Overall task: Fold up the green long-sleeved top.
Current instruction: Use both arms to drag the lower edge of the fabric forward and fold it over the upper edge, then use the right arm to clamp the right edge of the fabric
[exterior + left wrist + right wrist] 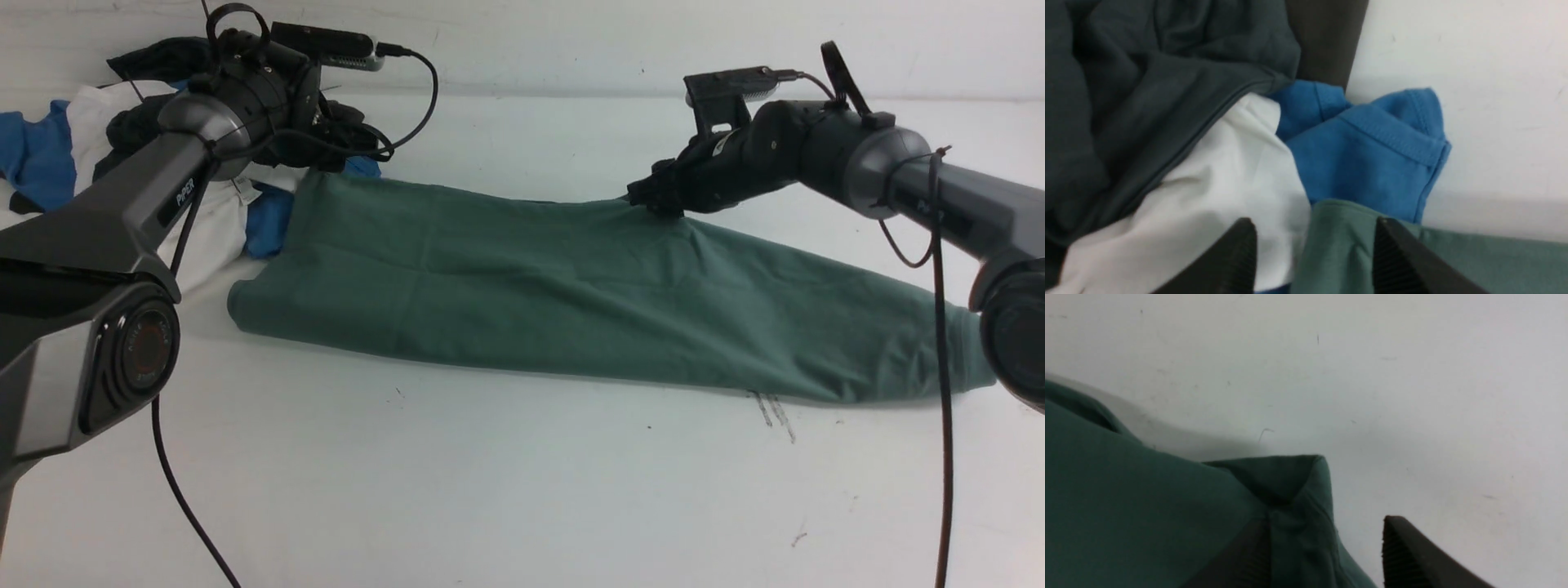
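Two arms carry the only writing: "PiPER" in white on the left arm, and a partly hidden copy on the right arm. The green top lies across the middle of the white table as a long, soft, matte band folded lengthwise. Its far left corner lies against a heap of clothes. Only the left wrist view shows that heap up close: a stitched blue hem, smooth white cloth and dark grey folds. The left gripper holds its ridged jaws spread over the top's corner. The right gripper is spread too, with a green fold between its jaws.
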Available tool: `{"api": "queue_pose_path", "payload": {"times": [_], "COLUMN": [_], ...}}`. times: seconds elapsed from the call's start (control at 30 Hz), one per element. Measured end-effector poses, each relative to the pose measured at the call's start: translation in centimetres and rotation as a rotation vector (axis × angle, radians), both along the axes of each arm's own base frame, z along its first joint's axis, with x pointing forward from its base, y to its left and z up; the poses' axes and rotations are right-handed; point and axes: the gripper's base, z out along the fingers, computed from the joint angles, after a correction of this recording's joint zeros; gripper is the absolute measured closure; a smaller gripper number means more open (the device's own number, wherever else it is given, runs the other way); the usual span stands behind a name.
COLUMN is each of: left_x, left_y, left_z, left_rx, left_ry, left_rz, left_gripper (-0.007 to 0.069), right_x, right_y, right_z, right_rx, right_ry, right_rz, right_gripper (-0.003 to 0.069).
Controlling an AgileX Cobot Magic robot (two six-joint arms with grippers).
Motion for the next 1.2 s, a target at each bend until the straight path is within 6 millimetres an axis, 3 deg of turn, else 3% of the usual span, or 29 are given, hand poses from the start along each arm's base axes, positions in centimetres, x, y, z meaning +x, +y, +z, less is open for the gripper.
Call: {"api": "queue_pose_path", "payload": {"times": [0.1,0.2,0.3,0.33,0.4,0.43,0.47,0.53,0.6,0.63,0.87,1.1,1.2], "left_x": [-0.5,-1.3,-3.4,-3.6,-5.2,-5.2,-5.9,-6.1,-6.1,-6.0,-6.7,-8.2,-10.2], "left_y": [0.3,0.6,0.9,0.8,-0.2,-0.2,-1.3,-2.2,-2.7,-3.1,-2.8,-2.7,-2.4], "left_z": [1.1,3.0,7.1,7.3,8.9,8.8,8.6,7.4,6.5,5.0,-3.5,-4.3,-3.9], "left_rx": [0.036,0.044,0.022,0.021,-0.006,-0.009,-0.038,-0.073,-0.092,-0.107,-0.098,-0.107,-0.116], "left_ry": [0.027,0.035,0.094,0.099,0.191,0.201,0.275,0.331,0.361,0.404,0.637,0.664,0.687], "left_rz": [0.017,0.04,0.062,0.059,-0.031,-0.039,-0.122,-0.183,-0.203,-0.224,-0.206,-0.201,-0.198], "left_gripper": [0.0193,0.0199,0.03,0.0322,0.0505,0.0517,0.0589,0.0617,0.0624,0.0629,0.0629,0.0629,0.0629], "right_x": [-0.5,-1.3,-3.5,-3.6,-5.5,-5.7,-6.7,-7.3,-7.5,-7.7,-9.3,-11.8,-14.1], "right_y": [-0.1,-0.3,-0.9,-0.9,-1.5,-1.6,-2.0,-2.4,-2.7,-3.2,-7.4,-10.9,-13.0], "right_z": [0.8,2.7,7.4,7.7,10.6,10.6,11.4,11.6,11.5,11.2,8.4,8.2,8.5], "right_rx": [-0.011,-0.021,-0.048,-0.049,-0.093,-0.103,-0.141,-0.185,-0.196,-0.199,-0.156,-0.139,-0.129], "right_ry": [0.039,0.071,0.134,0.138,0.199,0.217,0.268,0.321,0.337,0.359,0.517,0.584,0.619], "right_rz": [0.009,0.016,0.024,0.025,0.038,0.04,0.046,0.046,0.04,0.024,-0.101,-0.171,-0.217], "right_gripper": [0.0219,0.0197,0.0203,0.0206,0.0284,0.0305,0.0401,0.0543,0.0595,0.0637,0.0673,0.0673,0.0673]}}
